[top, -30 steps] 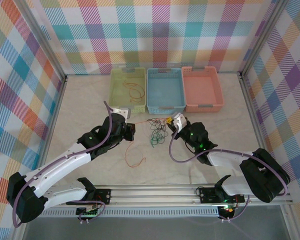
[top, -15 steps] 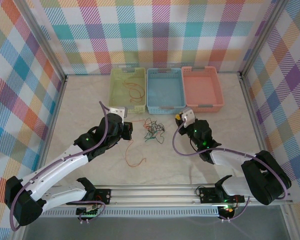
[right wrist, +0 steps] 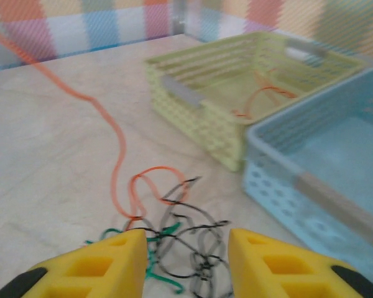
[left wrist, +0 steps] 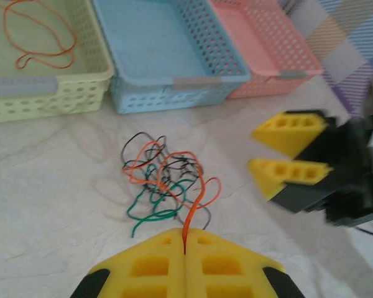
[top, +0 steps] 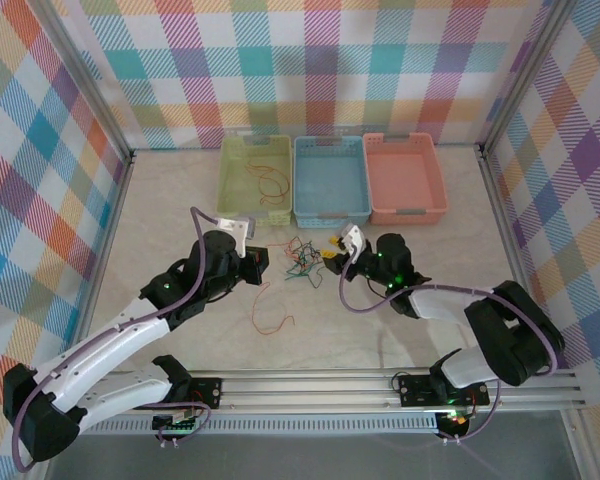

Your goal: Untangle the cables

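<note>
Step in hand: the orange cable (left wrist: 189, 220) is judged to be being drawn out of the tangle (left wrist: 161, 180), with the other strands to be held back.
Left gripper (left wrist: 185, 239): the fingers are pressed together at the lower edge of the left wrist view, and the orange cable is pinched between them.
Right gripper (right wrist: 186, 236): the fingers are parted with a clear gap and nothing is held. The tangle lies just ahead of them.
Where the cables lie: the knot of orange, green and black strands is seen at the centre of the top view, between the two grippers and below the baskets.
How it is best done: the right fingers should be lowered over the black and green loops and closed only on those. The orange cable should then be pulled slowly away to the left, low over the table (top: 180, 200), and the pull eased if the whole knot is dragged along.
Risk: an orange loop is wound through the black strands (how tightly cannot be told), so it may be caught up with them.
Surroundings: a green basket (top: 255, 178) with a loose orange strand (top: 270, 186) in it, a blue basket (top: 330, 180) and a pink basket (top: 405, 178) stand in a row in the upper middle.
In the way: the blue basket's near wall stands close behind the knot.
</note>
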`<state>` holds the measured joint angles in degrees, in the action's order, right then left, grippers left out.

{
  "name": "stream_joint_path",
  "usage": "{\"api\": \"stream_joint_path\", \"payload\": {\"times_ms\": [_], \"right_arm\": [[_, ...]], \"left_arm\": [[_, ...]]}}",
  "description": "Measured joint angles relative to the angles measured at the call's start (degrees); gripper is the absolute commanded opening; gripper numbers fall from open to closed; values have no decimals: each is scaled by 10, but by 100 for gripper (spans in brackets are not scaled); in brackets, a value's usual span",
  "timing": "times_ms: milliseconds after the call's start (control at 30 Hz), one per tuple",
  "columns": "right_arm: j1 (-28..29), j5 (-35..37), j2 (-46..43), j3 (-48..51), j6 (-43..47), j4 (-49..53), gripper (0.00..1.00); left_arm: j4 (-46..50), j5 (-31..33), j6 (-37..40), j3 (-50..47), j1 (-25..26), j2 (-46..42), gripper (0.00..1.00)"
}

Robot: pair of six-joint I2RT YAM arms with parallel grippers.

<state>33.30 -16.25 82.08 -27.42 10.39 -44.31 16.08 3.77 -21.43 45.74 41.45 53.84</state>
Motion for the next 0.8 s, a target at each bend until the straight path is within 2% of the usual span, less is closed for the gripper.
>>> {"api": "stream_joint_path", "payload": {"times_ms": [300,500,800], "right_arm": [[40,-96,43,-40,31,-10,42],[49,-116,77,-79,37,-18,46],[56,-112,104,-115,28,-34,42]], "left_arm": [[-35,-60,0,-7,0,-19,0],[-62,-101,0,-23,0,-33,0],[-97,-175,-4,-29,0,-42,0]]}}
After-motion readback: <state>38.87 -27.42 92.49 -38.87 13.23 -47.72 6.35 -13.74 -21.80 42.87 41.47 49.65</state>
